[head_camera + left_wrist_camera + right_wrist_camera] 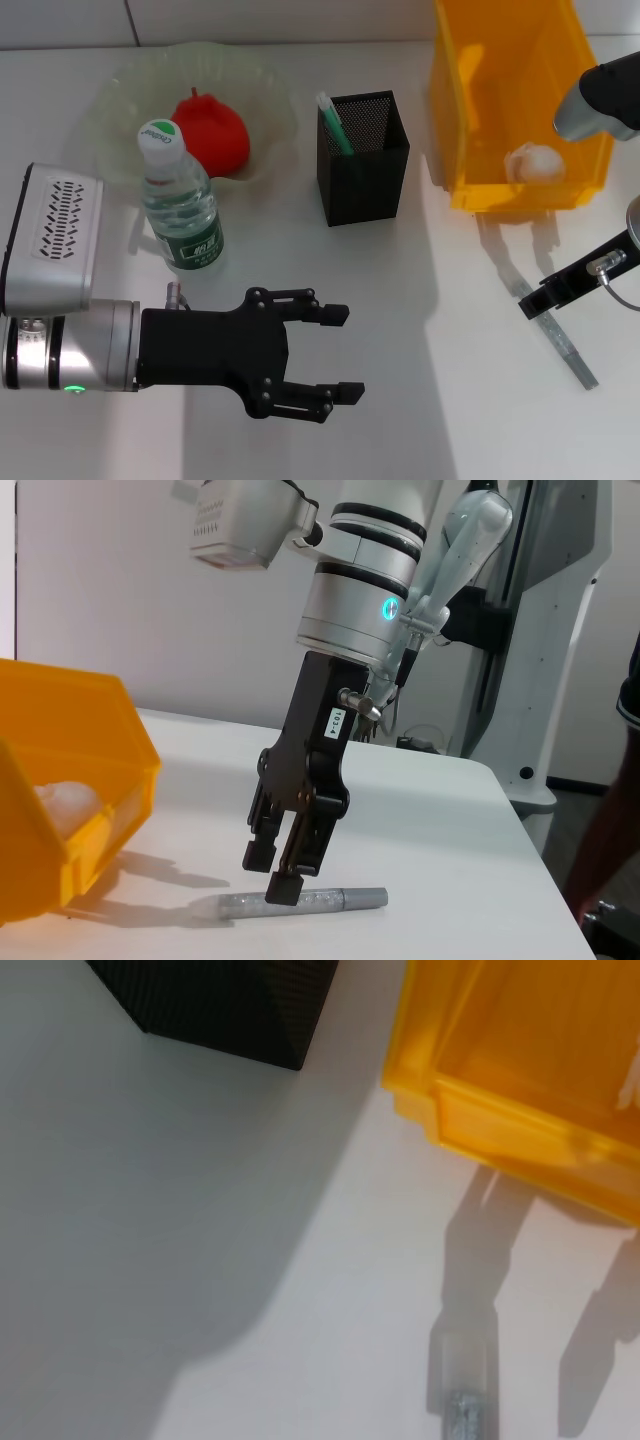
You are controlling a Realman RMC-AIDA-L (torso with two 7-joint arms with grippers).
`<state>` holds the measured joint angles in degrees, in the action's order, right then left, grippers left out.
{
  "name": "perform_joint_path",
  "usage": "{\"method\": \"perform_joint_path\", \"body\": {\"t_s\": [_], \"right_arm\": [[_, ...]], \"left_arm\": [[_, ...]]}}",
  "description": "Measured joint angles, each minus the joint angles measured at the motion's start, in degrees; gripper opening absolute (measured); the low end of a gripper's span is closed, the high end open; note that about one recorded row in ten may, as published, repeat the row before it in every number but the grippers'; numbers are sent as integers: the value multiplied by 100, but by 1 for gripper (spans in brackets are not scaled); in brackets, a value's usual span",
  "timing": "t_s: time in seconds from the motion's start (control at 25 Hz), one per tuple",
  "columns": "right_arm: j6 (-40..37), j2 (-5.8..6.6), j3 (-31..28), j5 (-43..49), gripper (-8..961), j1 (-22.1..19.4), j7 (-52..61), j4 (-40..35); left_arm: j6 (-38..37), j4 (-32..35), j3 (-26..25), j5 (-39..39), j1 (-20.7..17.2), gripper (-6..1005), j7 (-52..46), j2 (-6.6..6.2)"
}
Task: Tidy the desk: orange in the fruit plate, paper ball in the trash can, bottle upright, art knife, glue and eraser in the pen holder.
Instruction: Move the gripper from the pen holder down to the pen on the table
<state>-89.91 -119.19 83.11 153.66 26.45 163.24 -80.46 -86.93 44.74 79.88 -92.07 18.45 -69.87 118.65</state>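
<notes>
Item: slim grey glitter glue stick lying on white tabletop near yellow-orange trash can. Right hand open over it; straddle the barrel squarely before closing. Left hand open, idle.

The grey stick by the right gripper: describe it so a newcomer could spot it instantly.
Start at the yellow-orange trash can on the right side of the white desk. In front of it, nearer the robot, a thin grey stick with a clear cap lies flat, with the right gripper poised right over it. It is the only loose item lying flat on the desk.
</notes>
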Motion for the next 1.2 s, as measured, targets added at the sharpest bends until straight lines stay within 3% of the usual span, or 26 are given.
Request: {"method": "perform_joint_path", "body": {"t_s": [0.56, 1.2], "right_arm": [[123, -6, 7, 24, 393, 9, -74, 184], [252, -8, 11, -3, 384, 90, -83, 409]], "left_arm": [[1, 0, 33, 4, -8, 799, 0, 0], [0, 0, 28, 16, -7, 799, 0, 0]]}}
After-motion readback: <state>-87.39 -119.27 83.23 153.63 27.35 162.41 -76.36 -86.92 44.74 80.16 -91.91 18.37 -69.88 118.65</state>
